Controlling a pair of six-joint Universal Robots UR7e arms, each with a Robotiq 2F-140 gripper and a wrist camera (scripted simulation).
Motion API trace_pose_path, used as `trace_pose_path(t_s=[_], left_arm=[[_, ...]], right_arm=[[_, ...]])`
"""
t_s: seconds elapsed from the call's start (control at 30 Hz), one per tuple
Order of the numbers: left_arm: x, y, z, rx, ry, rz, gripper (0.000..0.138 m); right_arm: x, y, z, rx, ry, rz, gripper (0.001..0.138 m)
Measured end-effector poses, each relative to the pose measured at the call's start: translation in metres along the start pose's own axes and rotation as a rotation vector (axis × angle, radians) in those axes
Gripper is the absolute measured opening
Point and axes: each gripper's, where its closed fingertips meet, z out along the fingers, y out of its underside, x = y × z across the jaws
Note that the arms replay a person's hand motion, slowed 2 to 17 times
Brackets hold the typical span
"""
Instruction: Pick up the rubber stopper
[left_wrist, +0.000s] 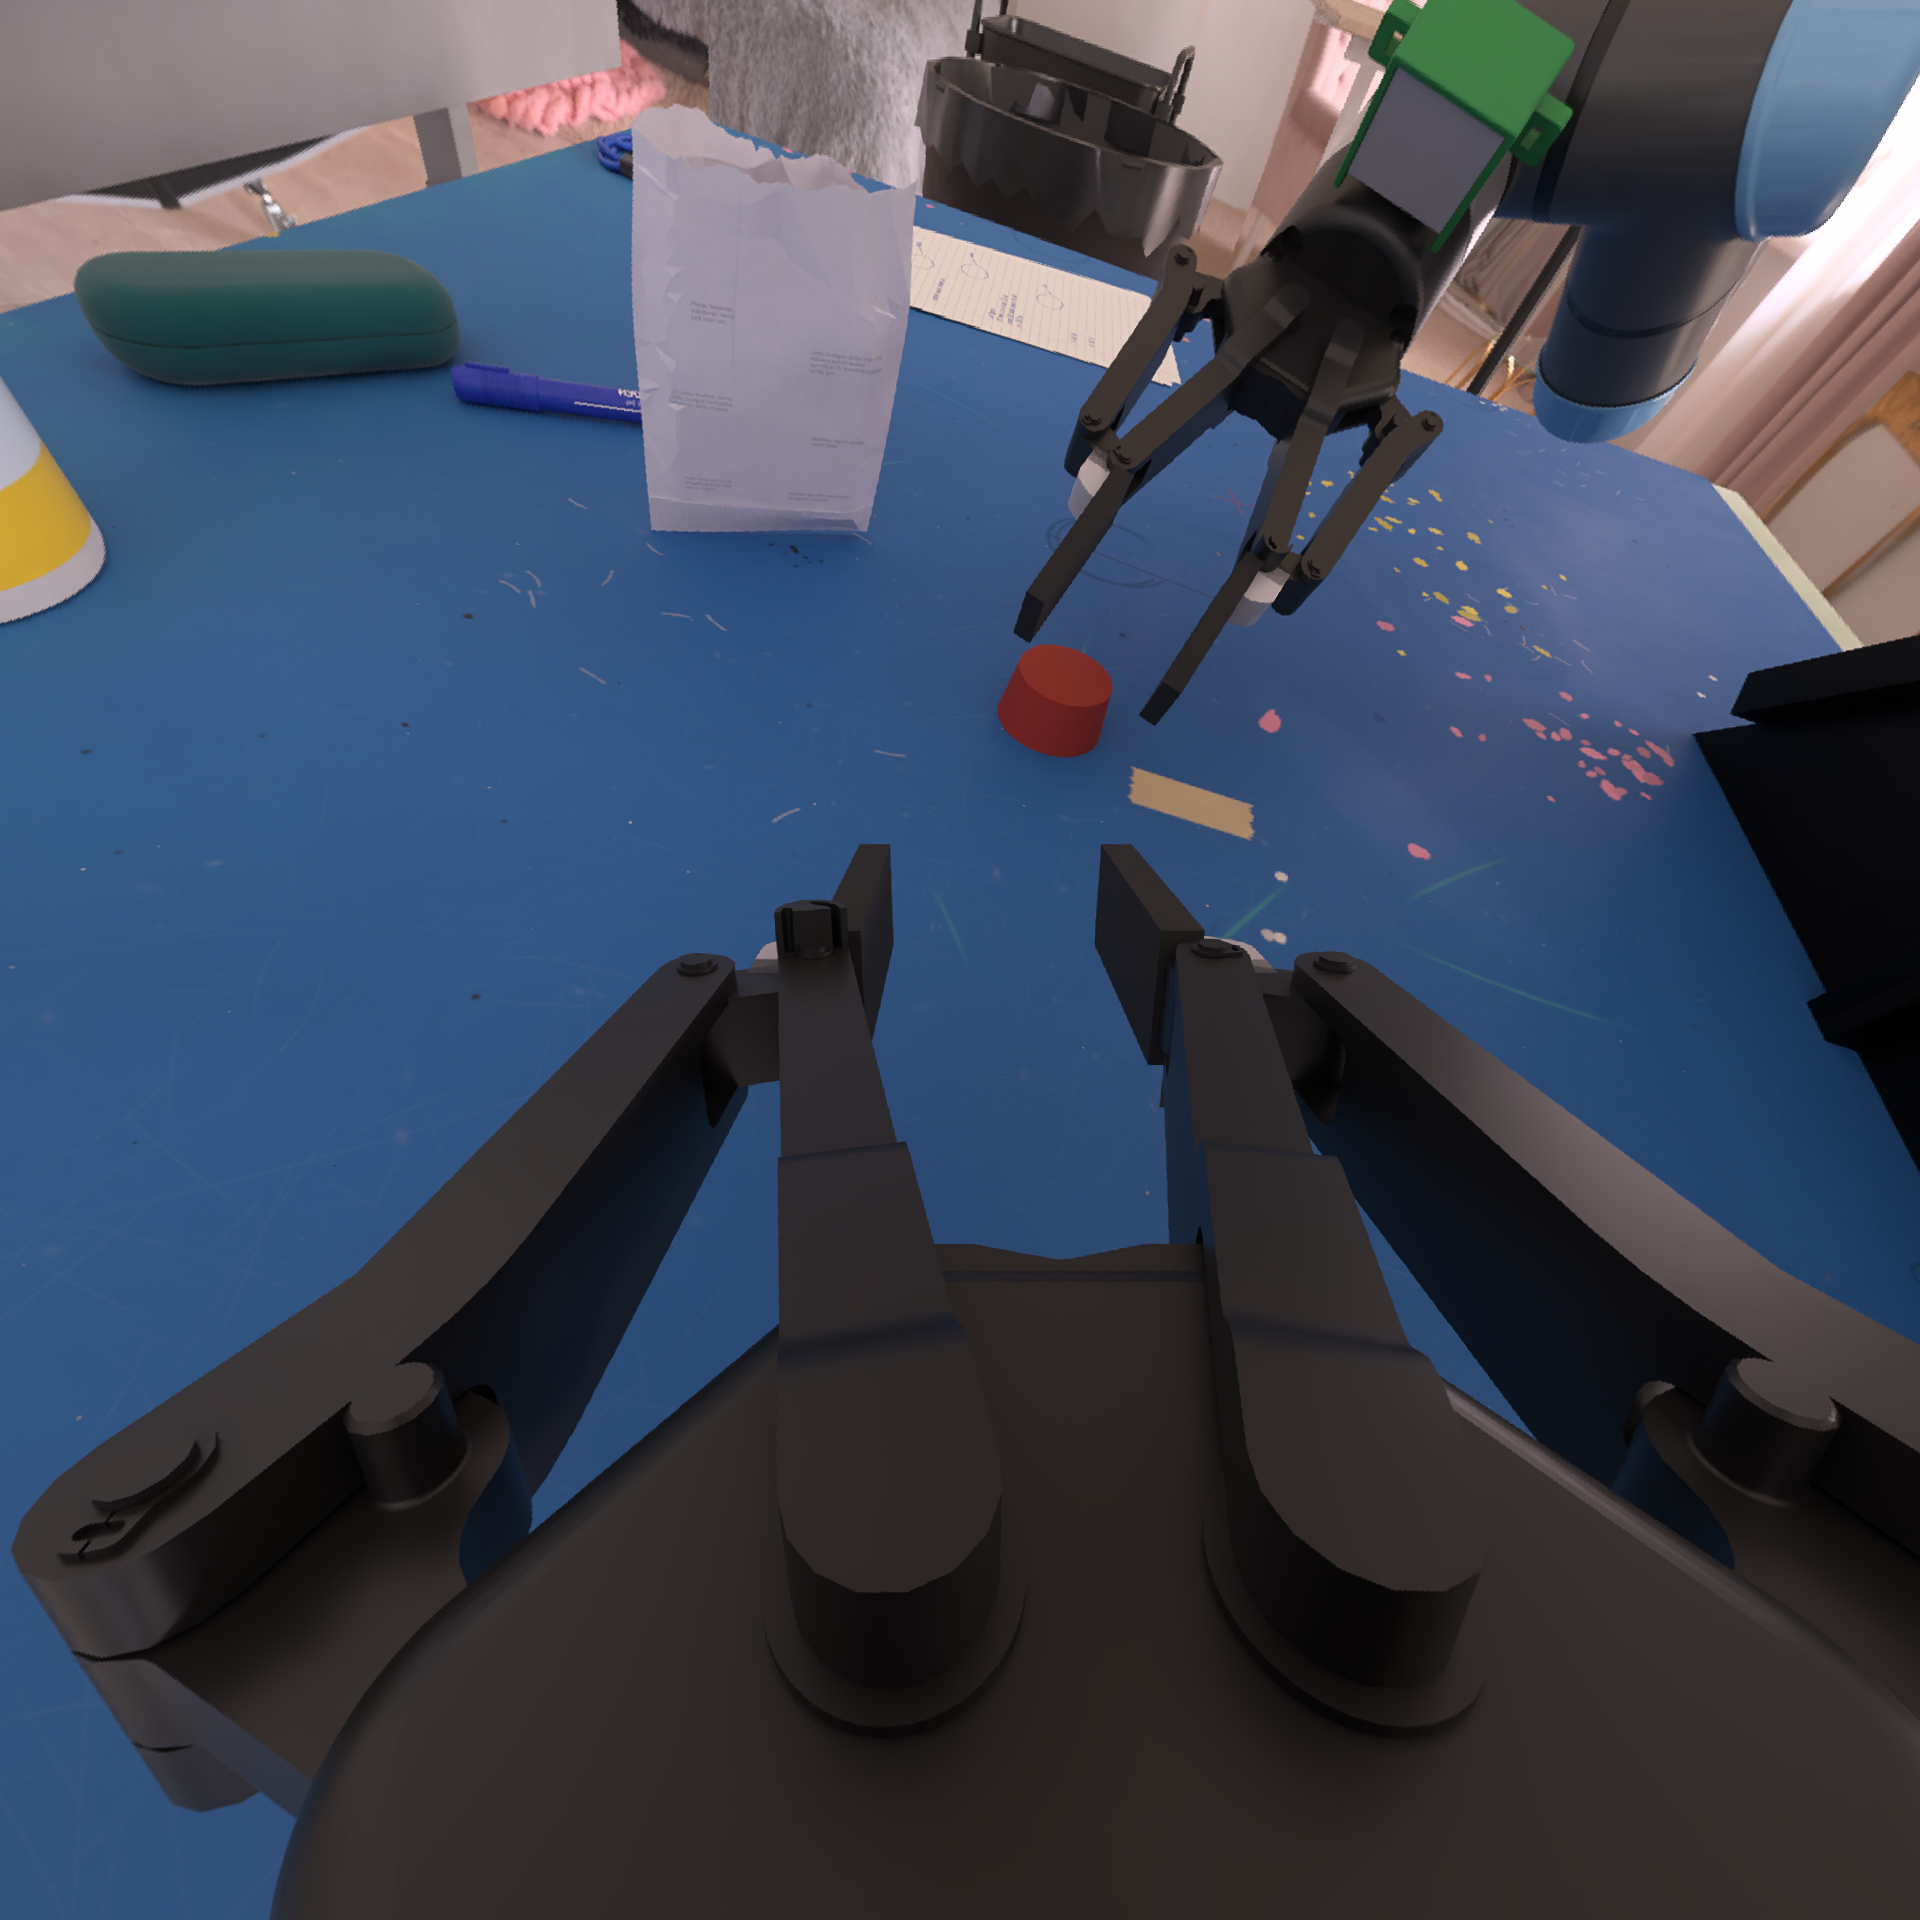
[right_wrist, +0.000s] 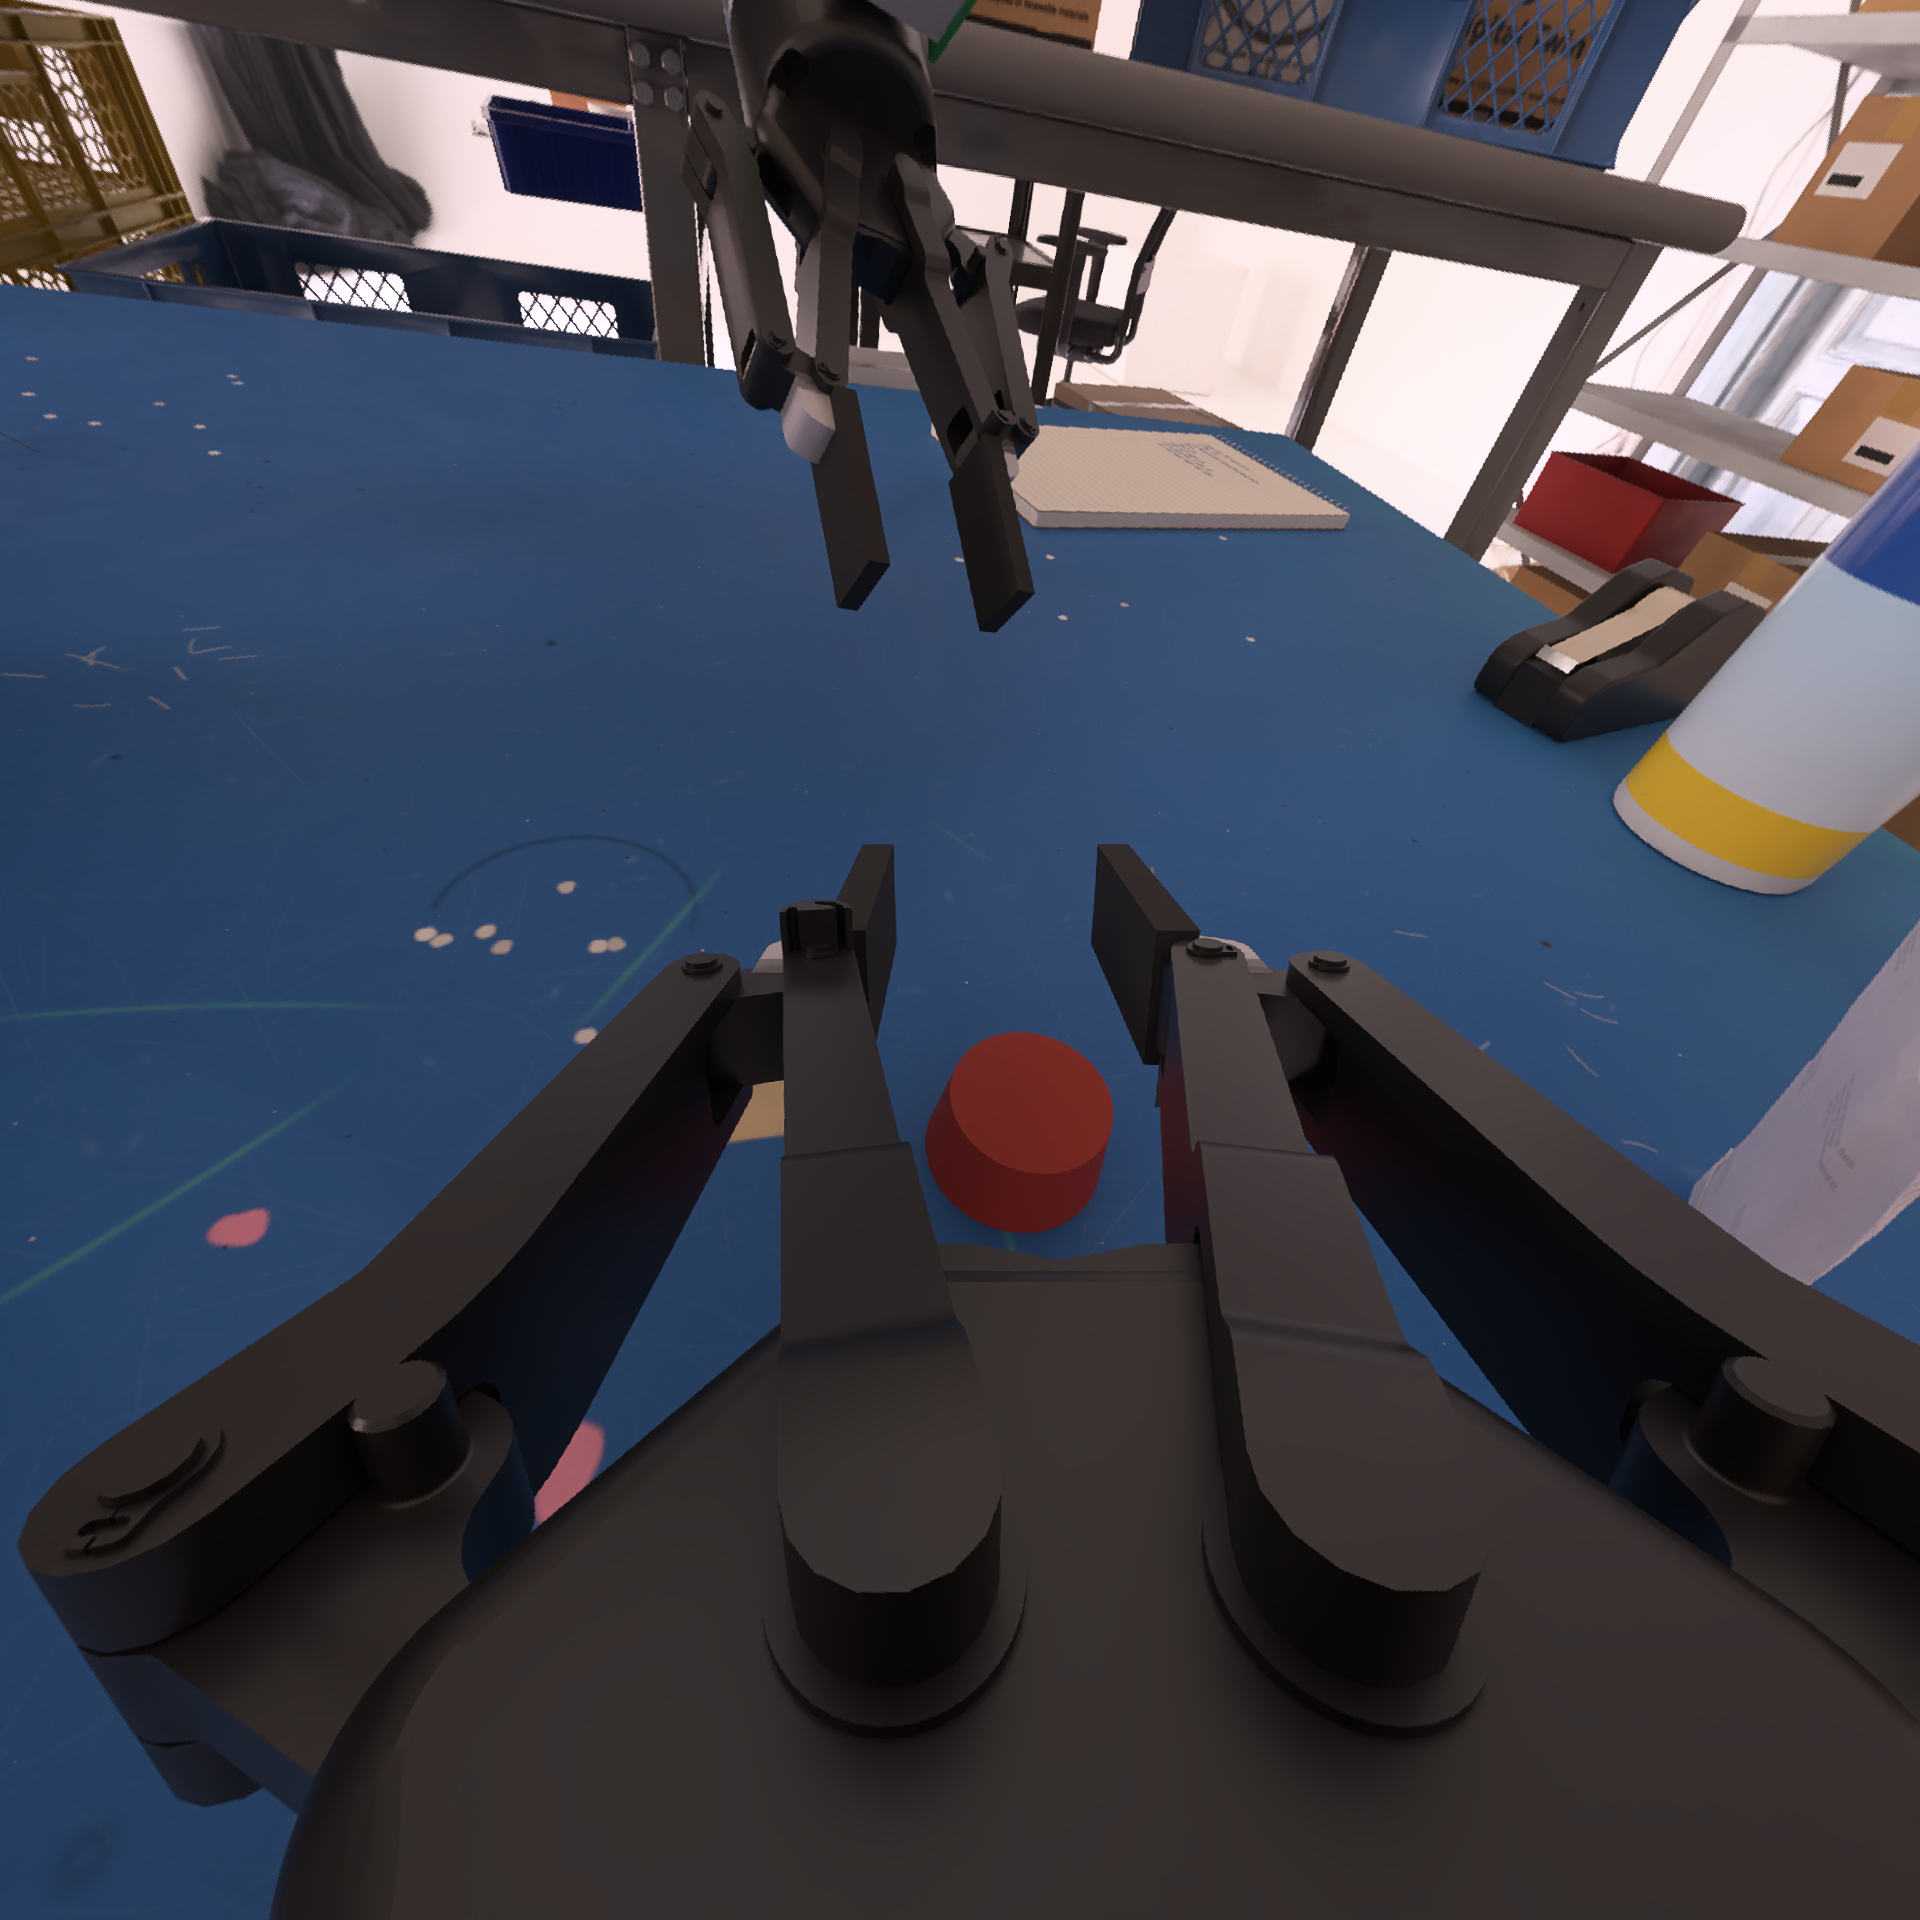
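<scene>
Stopper (left_wrist: 1055, 698), red, upright on blue table (left_wrist: 416, 831), right of white bag (left_wrist: 769, 343). Left gripper (left_wrist: 994, 883) well back from stopper, fingers wide, empty. Right gripper (right_wrist: 994, 883) just above stopper, fingers wide, straddling it, not touching.

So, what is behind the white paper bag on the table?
Behind the white paper bag, a blue marker pokes out left and a lined paper sheet pokes out right. The bag covers the rest of both.

The right gripper (left_wrist: 1091, 665) is matte black, with pinned linkage fingers and white knuckle inserts. Its arm (left_wrist: 1662, 208) is grey with light-blue joint caps. A green bracket (left_wrist: 1475, 94) sits at the wrist.
</scene>
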Motion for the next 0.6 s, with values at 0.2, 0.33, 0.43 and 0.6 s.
trace_pose_path(t_s=[0.2, 0.33, 0.43, 0.6], left_arm=[[0.002, -0.001, 0.002, 0.005, 0.014, -0.004, 0.053], [0.002, 0.000, 0.005, 0.007, 0.024, -0.017, 0.053], [0.002, -0.001, 0.008, 0.014, 0.032, -0.030, 0.053], [-0.002, -0.001, 0.014, 0.019, 0.028, -0.054, 0.053]], right_arm=[[0.001, 0.007, 0.002, -0.044, 0.011, -0.008, 0.051], [0.003, 0.011, 0.003, -0.083, 0.022, -0.015, 0.050], [0.005, 0.015, 0.003, -0.113, 0.032, -0.009, 0.049], [0.006, 0.022, 0.002, -0.171, 0.025, 0.026, 0.049]])
